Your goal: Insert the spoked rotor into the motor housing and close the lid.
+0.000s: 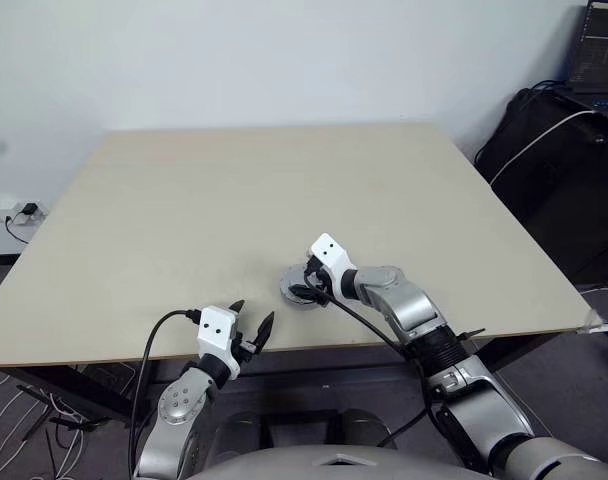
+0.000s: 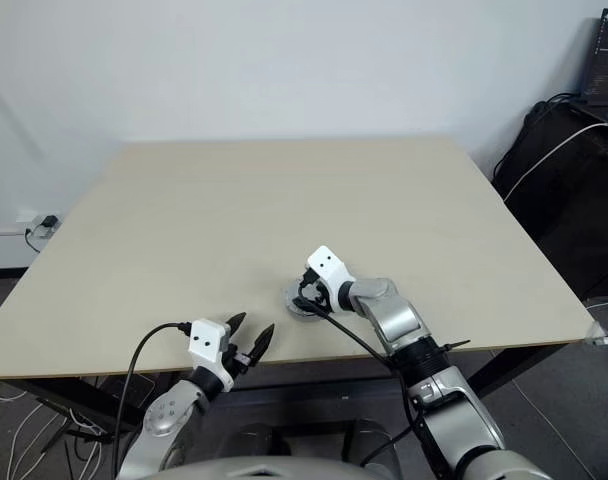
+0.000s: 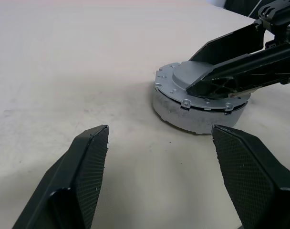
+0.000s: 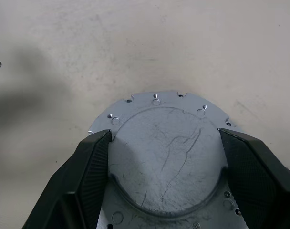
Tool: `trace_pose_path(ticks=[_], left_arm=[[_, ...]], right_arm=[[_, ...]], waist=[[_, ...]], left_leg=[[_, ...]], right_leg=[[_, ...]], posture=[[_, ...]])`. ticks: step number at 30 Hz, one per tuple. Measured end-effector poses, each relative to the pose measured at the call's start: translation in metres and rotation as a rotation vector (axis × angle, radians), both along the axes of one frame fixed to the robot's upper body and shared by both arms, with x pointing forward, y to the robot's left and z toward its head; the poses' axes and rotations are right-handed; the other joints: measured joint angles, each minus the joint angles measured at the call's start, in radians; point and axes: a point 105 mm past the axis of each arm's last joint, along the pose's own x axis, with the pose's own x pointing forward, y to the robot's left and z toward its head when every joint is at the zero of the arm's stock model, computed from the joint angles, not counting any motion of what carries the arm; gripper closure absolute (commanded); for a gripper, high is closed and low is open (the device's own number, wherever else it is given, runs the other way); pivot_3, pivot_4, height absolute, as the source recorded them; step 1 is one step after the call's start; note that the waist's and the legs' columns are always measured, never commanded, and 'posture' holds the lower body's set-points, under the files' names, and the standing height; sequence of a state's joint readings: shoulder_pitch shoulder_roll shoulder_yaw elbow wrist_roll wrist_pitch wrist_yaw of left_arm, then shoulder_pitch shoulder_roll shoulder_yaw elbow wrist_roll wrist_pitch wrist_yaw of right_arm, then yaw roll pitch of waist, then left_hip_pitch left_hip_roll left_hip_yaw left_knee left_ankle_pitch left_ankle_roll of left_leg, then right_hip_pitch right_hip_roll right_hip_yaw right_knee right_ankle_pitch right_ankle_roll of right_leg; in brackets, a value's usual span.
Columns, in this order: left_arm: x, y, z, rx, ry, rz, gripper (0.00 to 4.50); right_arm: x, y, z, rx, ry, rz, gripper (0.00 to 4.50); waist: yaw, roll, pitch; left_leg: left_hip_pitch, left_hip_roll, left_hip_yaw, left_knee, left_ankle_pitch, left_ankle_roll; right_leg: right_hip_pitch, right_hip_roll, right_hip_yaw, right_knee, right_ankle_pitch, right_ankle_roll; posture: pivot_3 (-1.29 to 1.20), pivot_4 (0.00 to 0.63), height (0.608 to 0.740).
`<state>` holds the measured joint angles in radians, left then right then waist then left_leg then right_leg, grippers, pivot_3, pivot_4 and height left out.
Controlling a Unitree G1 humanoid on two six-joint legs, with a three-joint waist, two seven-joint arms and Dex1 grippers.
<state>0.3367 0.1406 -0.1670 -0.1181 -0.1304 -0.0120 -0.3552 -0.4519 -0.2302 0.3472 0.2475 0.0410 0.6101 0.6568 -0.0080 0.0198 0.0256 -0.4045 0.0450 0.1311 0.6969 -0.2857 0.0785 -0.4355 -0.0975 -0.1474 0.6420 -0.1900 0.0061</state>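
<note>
The lid (image 3: 192, 83) sits smooth face up on top of the motor housing (image 3: 197, 114), and the stack rests on the table (image 1: 184, 200) close to its near edge, slightly right of the middle. The right gripper (image 4: 164, 157) is tilted down over the stack with its two black fingers (image 4: 83, 176) spread apart on either side of the lid's raised hub, resting on or just above the flat rim. The left gripper (image 1: 251, 325) hovers at the near edge of the table, left of the stack and apart from it, fingers also spread and holding nothing
</note>
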Motion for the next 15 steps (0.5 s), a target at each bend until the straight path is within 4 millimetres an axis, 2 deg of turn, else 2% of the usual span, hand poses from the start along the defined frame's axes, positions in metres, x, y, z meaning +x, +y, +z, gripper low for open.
trace_pose_path(ticks=[10, 15], left_arm=[[0.001, -0.001, 0.001, -0.006, -0.007, -0.003, 0.84], [0.015, -0.003, 0.006, -0.011, -0.013, 0.018, 0.84]], right_arm=[[-0.004, 0.002, -0.003, -0.042, -0.104, 0.055, 1.28], [-0.005, -0.001, -0.002, -0.05, -0.095, 0.068, 1.28]], waist=[[-0.001, 0.0, 0.0], [0.004, 0.0, 0.0]], left_leg=[[0.001, 0.0, 0.0, 0.0, 0.0, 0.0], [0.001, 0.0, -0.001, 0.0, 0.0, 0.0]], right_leg=[[0.001, 0.0, 0.0, 0.0, 0.0, 0.0], [0.002, 0.0, -0.001, -0.001, 0.0, 0.0]], posture=[[0.0, 0.0, 0.74], [0.0, 0.0, 0.74]])
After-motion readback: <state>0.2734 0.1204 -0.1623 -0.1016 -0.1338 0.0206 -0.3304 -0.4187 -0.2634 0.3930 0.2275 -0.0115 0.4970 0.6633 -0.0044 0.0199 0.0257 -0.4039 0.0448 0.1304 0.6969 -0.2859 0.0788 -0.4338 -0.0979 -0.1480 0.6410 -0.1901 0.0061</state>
